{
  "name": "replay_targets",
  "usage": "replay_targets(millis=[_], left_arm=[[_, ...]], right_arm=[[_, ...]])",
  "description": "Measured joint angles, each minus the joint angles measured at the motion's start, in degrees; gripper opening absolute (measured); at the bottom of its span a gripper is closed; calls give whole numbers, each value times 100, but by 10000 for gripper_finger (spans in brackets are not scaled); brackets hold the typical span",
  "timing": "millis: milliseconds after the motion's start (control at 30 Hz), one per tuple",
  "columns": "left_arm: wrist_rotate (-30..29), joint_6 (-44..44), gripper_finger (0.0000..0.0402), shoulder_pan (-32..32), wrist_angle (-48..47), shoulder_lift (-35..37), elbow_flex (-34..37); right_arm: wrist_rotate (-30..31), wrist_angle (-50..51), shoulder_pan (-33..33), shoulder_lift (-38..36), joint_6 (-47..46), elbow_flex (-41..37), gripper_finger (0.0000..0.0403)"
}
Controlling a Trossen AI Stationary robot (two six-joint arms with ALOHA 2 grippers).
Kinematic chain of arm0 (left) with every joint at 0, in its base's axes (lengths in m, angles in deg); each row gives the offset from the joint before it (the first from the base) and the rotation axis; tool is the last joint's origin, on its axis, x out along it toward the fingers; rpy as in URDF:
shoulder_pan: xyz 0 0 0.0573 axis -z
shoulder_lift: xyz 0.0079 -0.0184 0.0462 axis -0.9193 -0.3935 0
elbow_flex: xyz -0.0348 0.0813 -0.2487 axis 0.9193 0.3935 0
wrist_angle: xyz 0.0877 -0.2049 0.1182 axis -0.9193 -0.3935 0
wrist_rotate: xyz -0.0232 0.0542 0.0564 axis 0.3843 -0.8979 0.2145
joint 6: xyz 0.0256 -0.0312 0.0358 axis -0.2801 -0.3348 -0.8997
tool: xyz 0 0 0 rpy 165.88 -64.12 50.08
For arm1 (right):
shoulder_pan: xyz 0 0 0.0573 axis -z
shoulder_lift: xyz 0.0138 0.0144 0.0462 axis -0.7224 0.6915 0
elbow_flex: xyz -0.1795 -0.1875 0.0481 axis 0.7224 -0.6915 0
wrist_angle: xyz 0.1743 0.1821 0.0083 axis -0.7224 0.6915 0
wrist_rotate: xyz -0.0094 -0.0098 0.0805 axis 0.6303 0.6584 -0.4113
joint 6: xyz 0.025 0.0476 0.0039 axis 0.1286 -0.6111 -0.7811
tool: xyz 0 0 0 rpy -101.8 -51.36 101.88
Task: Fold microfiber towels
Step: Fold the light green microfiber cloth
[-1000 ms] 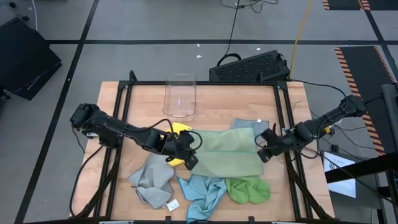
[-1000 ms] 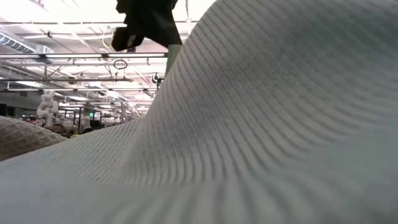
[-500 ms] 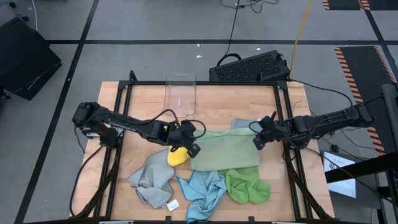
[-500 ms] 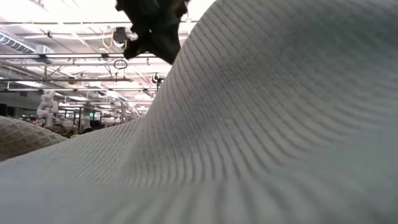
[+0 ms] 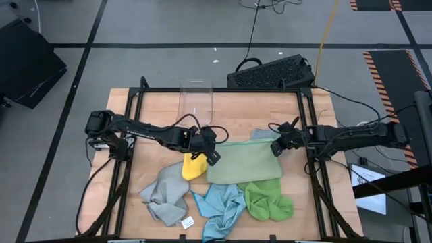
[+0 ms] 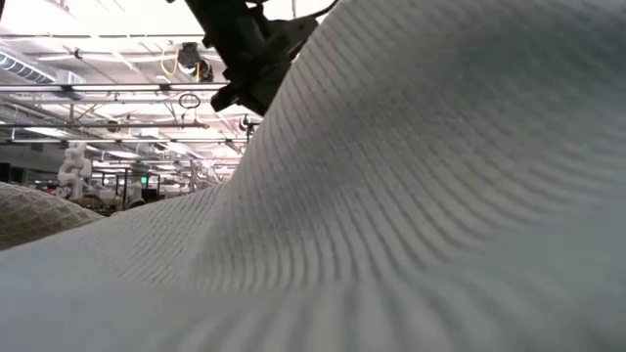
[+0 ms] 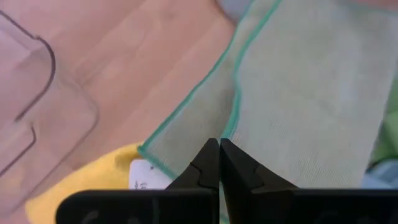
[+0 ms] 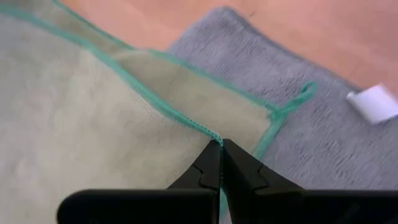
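Note:
The pale green towel (image 5: pixel 244 163) lies mid-table, folded over on itself, with its teal hem showing in both wrist views. My left gripper (image 5: pixel 210 146) is shut on its far left end and my right gripper (image 5: pixel 276 146) on its far right end. A yellow towel (image 5: pixel 194 166) lies partly under its left side, and a grey towel (image 5: pixel 265 135) lies under its far right corner. Nearer the front edge lie another grey towel (image 5: pixel 164 196), a light blue one (image 5: pixel 219 204) and a bright green one (image 5: pixel 268 204). My left gripper pinches the teal hem of the upper layer (image 7: pixel 232 122) between its two shut fingers, at that layer's left end. The fingers slant down from the table's left. The held layer lies back over the lower layer (image 7: pixel 186 118), close above it. My right gripper pinches the upper layer's teal hem (image 8: pixel 202 129) at its right end, only at the fingertips. It slants down from the table's right. The lower layer's corner (image 8: pixel 258 112) lies just beyond the fingertips on the grey towel (image 8: pixel 311 149).
A clear plastic bin (image 5: pixel 196 104) stands on bare wood at the far middle. A black frame (image 5: pixel 132 108) borders the table, and a dark keyboard-like box (image 5: pixel 271 73) sits past the far edge. A cloth (image 6: pixel 411 215) right before the low camera fills most of its view.
Both grippers, still shut, have moved toward the table's far edge and slightly down, carrying the pale green towel's held edge with them. That half has folded over the half left on the table, so the towel is now shorter from near to far.

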Motion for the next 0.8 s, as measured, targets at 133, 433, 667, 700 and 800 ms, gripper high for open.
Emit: replay_targets(millis=[133, 433, 667, 700, 800], left_arm=[[-3, 9, 9, -12, 55, 1, 4], [-141, 5, 22, -25, 49, -115, 4], [-157, 309, 67, -16, 62, -382, 4], [-179, 367, 77, -16, 48, -390, 4], [-274, 387, 108, -18, 17, -386, 4]], right_arm=[[-4, -38, 164, -4, 239, 0, 2], [29, -26, 340, 0, 284, 0, 12], [173, -98, 388, -2, 271, 0, 67], [171, -98, 388, -2, 257, 0, 80], [171, -102, 388, -4, 103, 0, 118]])
